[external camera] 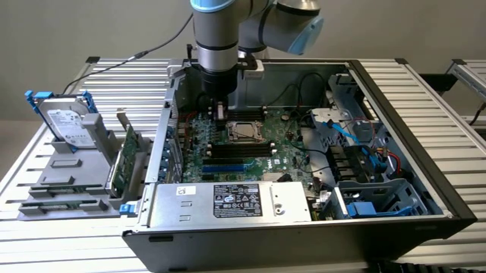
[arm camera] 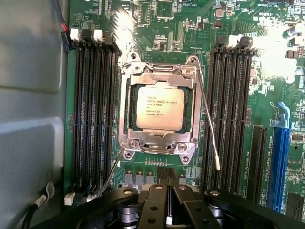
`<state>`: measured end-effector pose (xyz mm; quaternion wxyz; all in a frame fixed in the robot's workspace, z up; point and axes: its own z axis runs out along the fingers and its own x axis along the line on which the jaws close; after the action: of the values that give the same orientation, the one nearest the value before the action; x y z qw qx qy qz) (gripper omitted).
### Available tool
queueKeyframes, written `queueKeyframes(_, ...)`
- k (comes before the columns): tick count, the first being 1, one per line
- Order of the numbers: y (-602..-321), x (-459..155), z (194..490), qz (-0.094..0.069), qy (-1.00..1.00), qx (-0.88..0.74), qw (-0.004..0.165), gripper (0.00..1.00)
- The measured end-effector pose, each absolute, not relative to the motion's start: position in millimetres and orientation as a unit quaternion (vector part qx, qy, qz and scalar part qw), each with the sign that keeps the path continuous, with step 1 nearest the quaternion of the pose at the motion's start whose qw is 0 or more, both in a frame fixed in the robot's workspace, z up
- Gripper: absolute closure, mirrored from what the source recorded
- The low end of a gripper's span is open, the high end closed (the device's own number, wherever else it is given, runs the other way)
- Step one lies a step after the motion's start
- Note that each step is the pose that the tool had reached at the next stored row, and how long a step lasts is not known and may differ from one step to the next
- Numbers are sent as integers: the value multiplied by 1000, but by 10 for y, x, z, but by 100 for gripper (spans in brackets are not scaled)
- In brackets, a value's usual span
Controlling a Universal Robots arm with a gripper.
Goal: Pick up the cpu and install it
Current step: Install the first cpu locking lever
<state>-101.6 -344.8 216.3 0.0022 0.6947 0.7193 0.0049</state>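
Below and just ahead of the gripper [arm camera: 167, 191], fingers pressed together on nothing, I noted the cpu [arm camera: 159, 109] seated in its socket frame [arm camera: 190, 71]; placing judged done, levers [arm camera: 209, 124] apparently unlatched.

From my end I count one small square cpu with a silver-grey metal top [arm camera: 159, 109], set in one steel socket frame [arm camera: 159, 143]. Two thin wire levers [arm camera: 208, 125] run along that frame, and two banks of long black memory slots [arm camera: 95, 119] flank it. I see one bright blue card slot [arm camera: 280, 157]. On the exterior view's left are one silver hard drive with a white label [external camera: 65, 122] and one long green circuit card [external camera: 129, 151]. There is one open black computer case [external camera: 266, 250].
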Motion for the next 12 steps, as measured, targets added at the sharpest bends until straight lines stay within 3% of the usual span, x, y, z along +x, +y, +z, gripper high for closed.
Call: queueKeyframes(12, -3448, -1024, 2163, 5, 672, 740, 3, 89)
